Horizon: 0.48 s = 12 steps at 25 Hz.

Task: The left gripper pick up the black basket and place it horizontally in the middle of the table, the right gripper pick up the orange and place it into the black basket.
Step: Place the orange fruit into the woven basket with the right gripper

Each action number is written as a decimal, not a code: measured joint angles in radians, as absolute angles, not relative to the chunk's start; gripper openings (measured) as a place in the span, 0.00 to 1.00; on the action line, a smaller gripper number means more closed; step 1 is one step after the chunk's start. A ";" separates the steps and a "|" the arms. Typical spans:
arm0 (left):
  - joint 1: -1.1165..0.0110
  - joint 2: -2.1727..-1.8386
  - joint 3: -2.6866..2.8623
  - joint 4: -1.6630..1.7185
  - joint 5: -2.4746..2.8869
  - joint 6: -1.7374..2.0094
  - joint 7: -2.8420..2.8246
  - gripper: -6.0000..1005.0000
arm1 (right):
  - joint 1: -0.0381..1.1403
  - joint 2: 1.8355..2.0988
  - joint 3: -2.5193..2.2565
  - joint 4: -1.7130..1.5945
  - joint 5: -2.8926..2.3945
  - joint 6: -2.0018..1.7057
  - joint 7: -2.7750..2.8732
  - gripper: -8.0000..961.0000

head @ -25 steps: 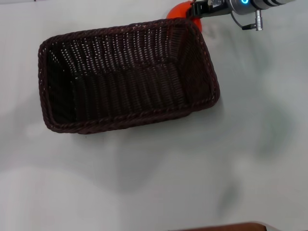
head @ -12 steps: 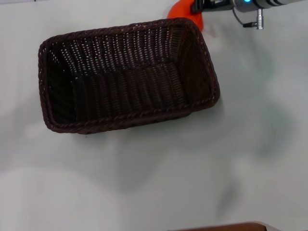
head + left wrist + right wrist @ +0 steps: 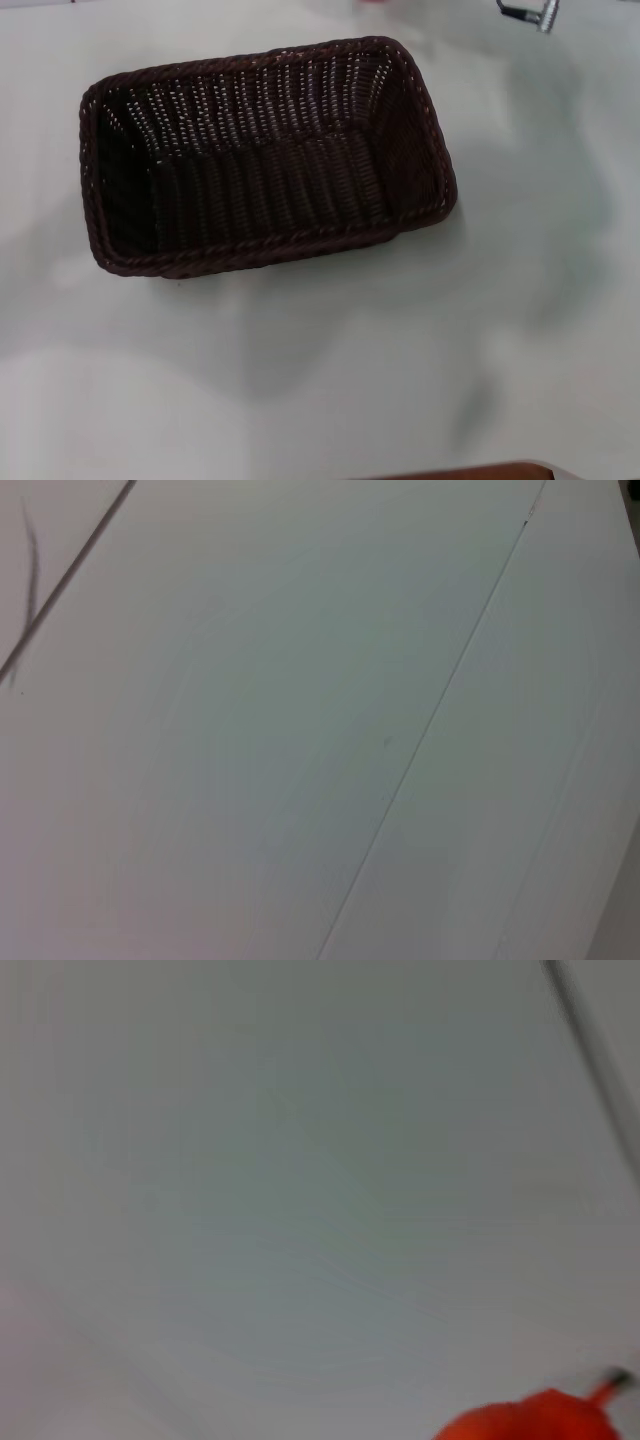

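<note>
No legible text, labels, brand marks, numbers or signs in any view.

- Black basket [image 3: 265, 160]: plain woven wicker, no tag or label showing.
- Table [image 3: 400, 360]: bare white surface, no writing; in the left wrist view thin seam lines and a dark scuff mark show on it.
- Orange [image 3: 530, 1418]: seen at the edge of the right wrist view, no sticker showing.
- Silver connector [image 3: 545, 12] at the top edge of the head view: no readable marking.
</note>
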<state>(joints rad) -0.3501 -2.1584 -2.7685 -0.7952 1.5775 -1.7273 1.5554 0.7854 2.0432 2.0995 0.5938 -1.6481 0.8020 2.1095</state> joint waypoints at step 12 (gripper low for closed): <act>-0.352 -2.159 -2.771 -0.766 1.575 -1.721 1.570 0.90 | 0.815 2.042 1.998 0.563 -1.402 1.375 1.770 0.08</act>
